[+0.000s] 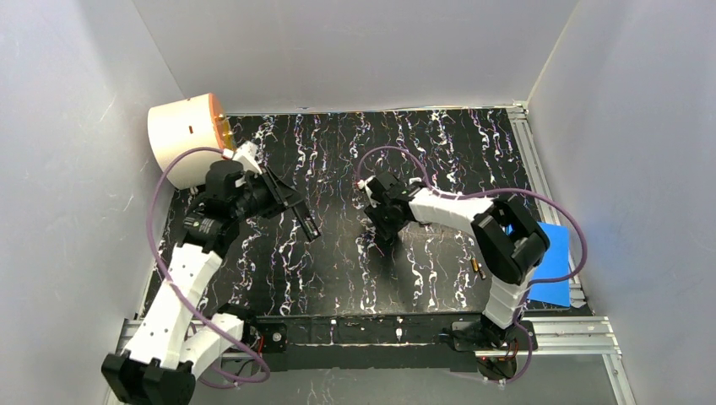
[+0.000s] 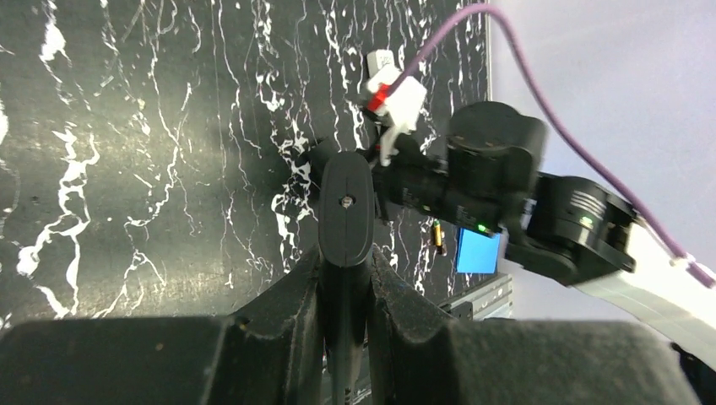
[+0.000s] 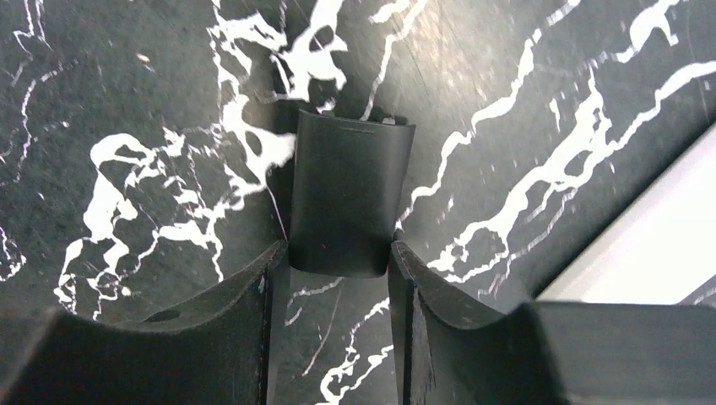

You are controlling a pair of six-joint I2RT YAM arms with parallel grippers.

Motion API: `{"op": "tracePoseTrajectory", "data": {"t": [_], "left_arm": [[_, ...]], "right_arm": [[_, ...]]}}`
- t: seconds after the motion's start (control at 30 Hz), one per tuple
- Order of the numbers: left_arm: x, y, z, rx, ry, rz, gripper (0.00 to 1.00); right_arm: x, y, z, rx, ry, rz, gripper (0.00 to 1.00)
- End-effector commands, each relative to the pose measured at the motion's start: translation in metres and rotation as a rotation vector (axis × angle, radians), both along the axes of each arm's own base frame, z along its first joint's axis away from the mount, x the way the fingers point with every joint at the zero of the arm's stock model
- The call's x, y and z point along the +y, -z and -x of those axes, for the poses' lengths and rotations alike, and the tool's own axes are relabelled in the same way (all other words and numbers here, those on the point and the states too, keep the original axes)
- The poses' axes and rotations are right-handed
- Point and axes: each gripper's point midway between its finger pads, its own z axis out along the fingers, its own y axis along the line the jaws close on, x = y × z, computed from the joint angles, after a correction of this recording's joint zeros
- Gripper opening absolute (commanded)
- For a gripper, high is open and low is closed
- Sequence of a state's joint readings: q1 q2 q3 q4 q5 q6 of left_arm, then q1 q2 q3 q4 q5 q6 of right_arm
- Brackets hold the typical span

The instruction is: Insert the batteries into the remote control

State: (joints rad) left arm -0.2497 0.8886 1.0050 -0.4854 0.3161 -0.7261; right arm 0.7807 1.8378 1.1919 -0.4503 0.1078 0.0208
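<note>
Grips the remote control (image 2: pixel 346 211) in the left fingers (image 2: pixel 304 287), shut tight on its narrow body, raised over the marbled surface (image 1: pixel 439 152). Pinches a flat black battery cover (image 3: pixel 350 194) between the right fingers (image 3: pixel 253 287), lying on the surface. Shows one black-and-gold battery (image 1: pixel 477 272) near the right arm (just beside a blue card (image 1: pixel 553 261)).

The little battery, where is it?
In the top view the little battery lies on the right side of the table, just left of the right arm and the blue sheet.
</note>
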Motion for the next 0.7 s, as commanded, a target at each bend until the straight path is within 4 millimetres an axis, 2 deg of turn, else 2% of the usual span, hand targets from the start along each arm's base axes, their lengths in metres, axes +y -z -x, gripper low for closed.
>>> {"op": "tracePoseTrajectory", "data": {"t": [0.0, 0.1, 0.33, 0.5, 0.67], "left_arm": [[-0.022, 0.016, -0.02, -0.016, 0.088, 0.078, 0.0], [-0.035, 0.035, -0.037, -0.014, 0.109, 0.132, 0.0], [-0.066, 0.074, -0.078, -0.037, 0.157, 0.176, 0.0], [-0.102, 0.076, -0.097, -0.07, 0.25, 0.226, 0.0], [-0.117, 0.073, -0.11, -0.087, 0.301, 0.268, 0.0]], "right_arm": [[-0.004, -0.033, -0.006, -0.096, 0.115, -0.085, 0.35], [-0.008, -0.047, -0.001, -0.116, 0.148, -0.125, 0.35], [0.0, -0.101, 0.005, -0.158, 0.176, -0.283, 0.35], [0.003, -0.132, 0.009, -0.174, 0.176, -0.343, 0.36], [0.008, -0.157, 0.017, -0.161, 0.131, -0.396, 0.36]]}}
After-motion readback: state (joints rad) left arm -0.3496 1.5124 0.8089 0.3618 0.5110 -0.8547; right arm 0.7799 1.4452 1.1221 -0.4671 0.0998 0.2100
